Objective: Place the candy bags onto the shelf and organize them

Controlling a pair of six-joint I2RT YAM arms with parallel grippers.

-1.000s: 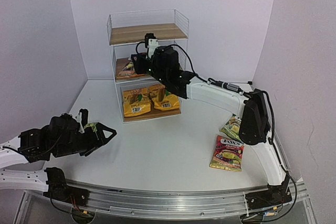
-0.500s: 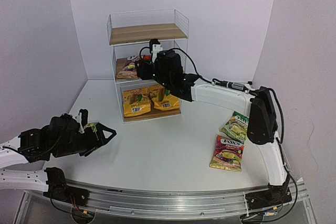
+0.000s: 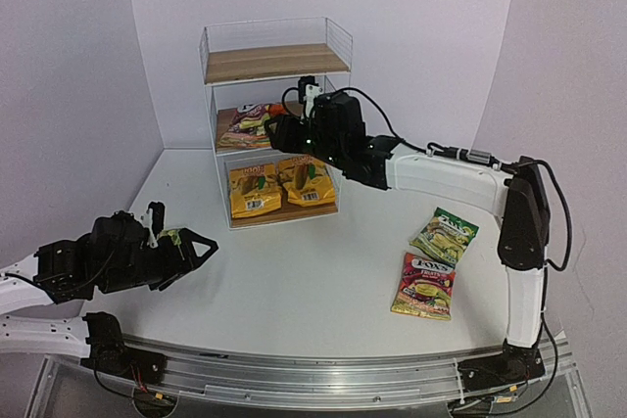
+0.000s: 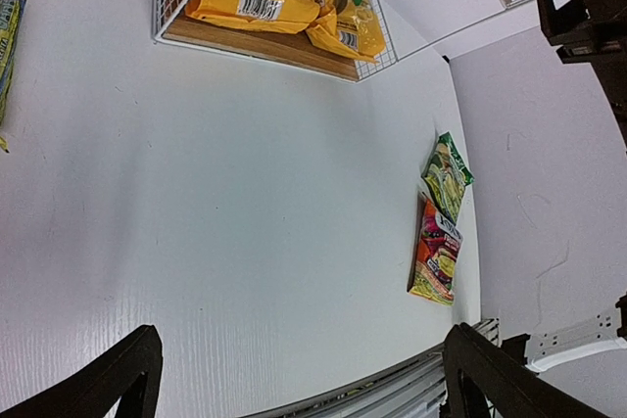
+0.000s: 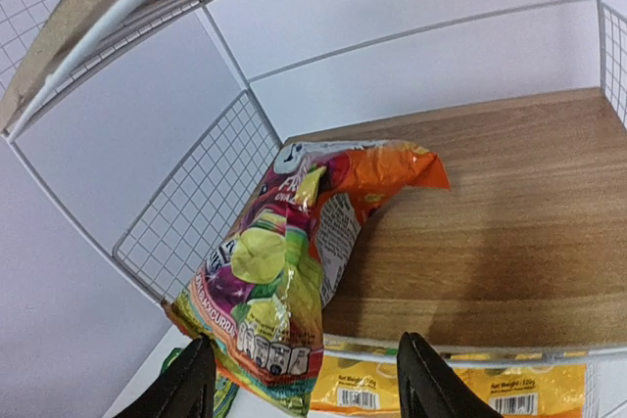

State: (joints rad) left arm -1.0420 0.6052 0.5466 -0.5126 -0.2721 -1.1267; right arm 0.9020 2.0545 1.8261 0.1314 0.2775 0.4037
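Right gripper (image 5: pixel 304 345) at middle tier of shelf (image 5: pixel 490 242), jaws apart, nothing pinched. Red bag (image 5: pixel 294 252) lies slumped against left wire wall, leaving board room beside it. Left gripper (image 4: pixel 304 335) wide open, empty, over counter (image 3: pixel 294 271). Green bag (image 3: pixel 444 235) waits on counter, right.

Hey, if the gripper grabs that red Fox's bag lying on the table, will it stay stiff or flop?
Probably floppy: the red Fox's bag lies flat like thin film, and the similar bag on the shelf's middle board is bent and creased. Its glossy surface may slip in a pinch. It looks light for its size and shouldn't roll.
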